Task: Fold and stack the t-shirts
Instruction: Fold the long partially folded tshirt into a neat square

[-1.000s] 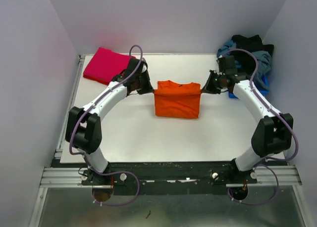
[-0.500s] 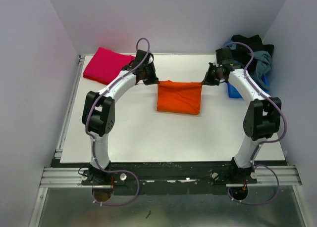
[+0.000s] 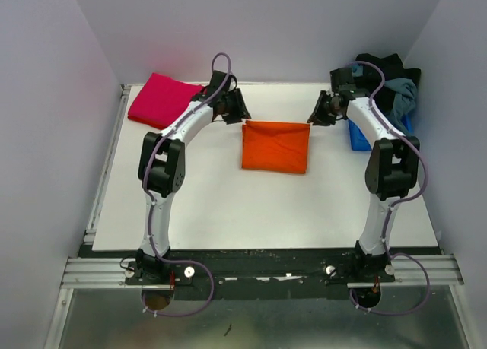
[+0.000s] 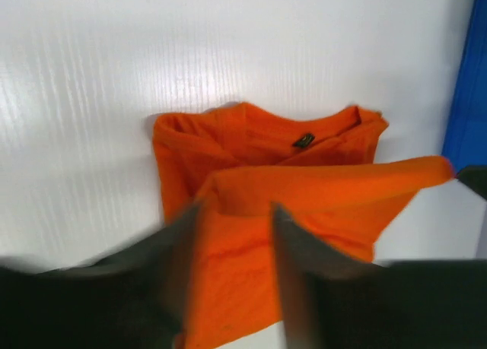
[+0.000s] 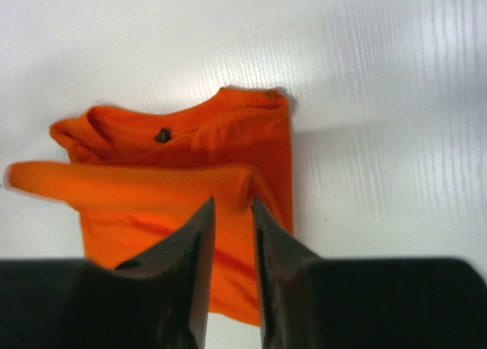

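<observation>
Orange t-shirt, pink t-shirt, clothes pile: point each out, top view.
orange t-shirt [image 3: 275, 147], top view, middle of folded cloth
pink t-shirt [image 3: 161, 99], top view, centre of folded rectangle
clothes pile [image 3: 397, 65], top view, dark garment

Bright orange t-shirt [image 3: 275, 146], magenta t-shirt [image 3: 162, 98] — white table [image 3: 228, 204] — blue box [image 3: 356, 136]

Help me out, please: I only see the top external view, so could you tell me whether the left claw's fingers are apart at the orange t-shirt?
Observer: Yes. Its wrist view shows the left claw with a clear gap between its fingers, and the folded edge of the orange t-shirt at their tips.
Operator: And the right claw?
Observer: The right claw shows only a narrow slit, with the fold's corner at its tips. I cannot tell whether it grips.
Operator: Is the neckline covered?
Observer: No, a small dark neck label lies uncovered beyond the fold.
</observation>
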